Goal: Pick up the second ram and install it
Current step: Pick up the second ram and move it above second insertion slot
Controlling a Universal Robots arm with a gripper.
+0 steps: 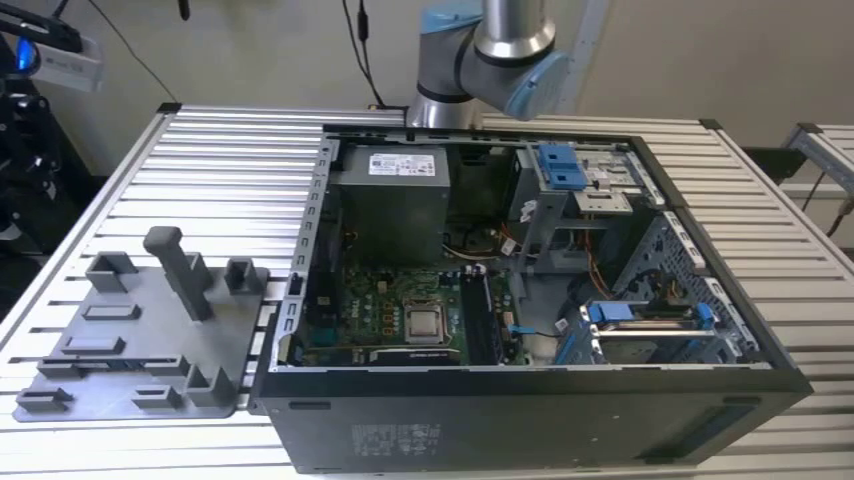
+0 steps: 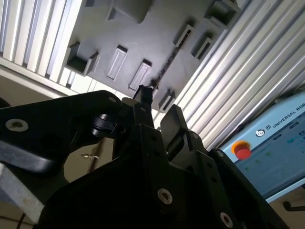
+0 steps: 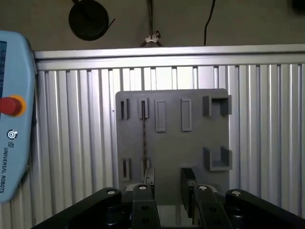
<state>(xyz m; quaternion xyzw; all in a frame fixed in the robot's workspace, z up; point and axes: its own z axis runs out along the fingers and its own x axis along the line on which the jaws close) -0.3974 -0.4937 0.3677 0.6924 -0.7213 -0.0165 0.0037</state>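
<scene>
Biggest thing here is the slatted metal table [image 1: 240, 150]. An open PC case [image 1: 534, 420] lies on its side on it, with the motherboard facing up. The robot arm [image 1: 494, 60] rises at the far edge of the table, behind the case.

A light blue controller [image 3: 14, 119] with 1 red button [image 3: 10, 105] lies on the slats next to the plate in the first wrist view.

The grey plate [image 1: 147, 350] with the slots and brackets sits flat on the table, just beside the case on the exterior view's left.

Both wrist views look down at that plate past the gripper [image 3: 167, 174]. Its 2 fingers [image 3: 188, 179] are spread apart with nothing between them, so it's got no hold on anything, and it hangs well above the plate.

The ram stick [image 3: 144, 138] stands on its edge in the plate's slots. From above it's just 1 thin dark line across the grey. In both wrist views the near end of that line runs behind 1 fingertip, not into the gap between the 2.
</scene>
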